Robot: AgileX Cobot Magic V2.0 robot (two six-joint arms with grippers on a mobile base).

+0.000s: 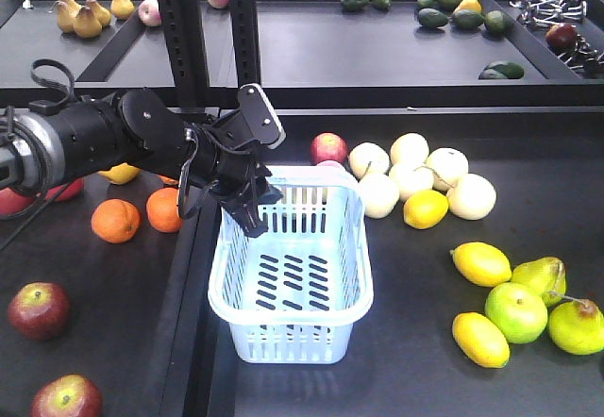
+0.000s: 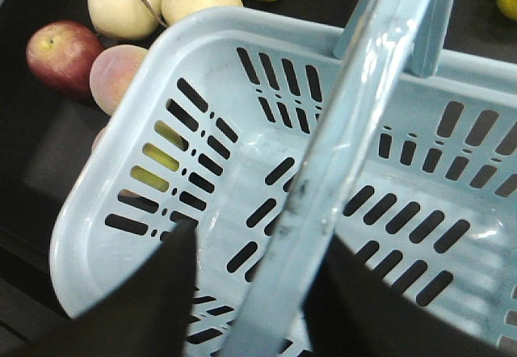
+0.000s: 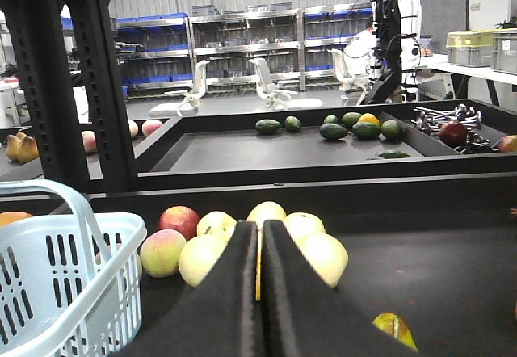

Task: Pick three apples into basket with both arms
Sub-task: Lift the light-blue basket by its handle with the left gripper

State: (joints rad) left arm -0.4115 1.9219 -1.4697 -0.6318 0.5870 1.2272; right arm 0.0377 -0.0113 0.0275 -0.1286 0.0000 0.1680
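Note:
The pale blue basket (image 1: 351,296) stands mid-table with nothing in it. My left gripper (image 1: 251,217) hangs open over the basket's back-left corner. In the left wrist view the left gripper (image 2: 258,236) has its two fingers either side of a hoop handle (image 2: 339,147), with a gap on the left side. One red apple (image 1: 328,146) lies just behind the basket (image 2: 105,212), also seen as the apple (image 2: 63,54) and the apple (image 3: 180,220). Two more apples (image 1: 38,309) (image 1: 66,399) lie at the front left. My right gripper (image 3: 259,229) is shut, empty, low, right of the basket (image 3: 89,288).
Two oranges (image 1: 116,220) lie left of the basket under my left arm. Pale yellow round fruits (image 1: 411,174) cluster behind right, with a pinkish peach (image 2: 117,74) by the basket. Lemons (image 1: 481,264) and green fruits (image 1: 516,311) lie at right. Black posts (image 1: 179,30) rise behind.

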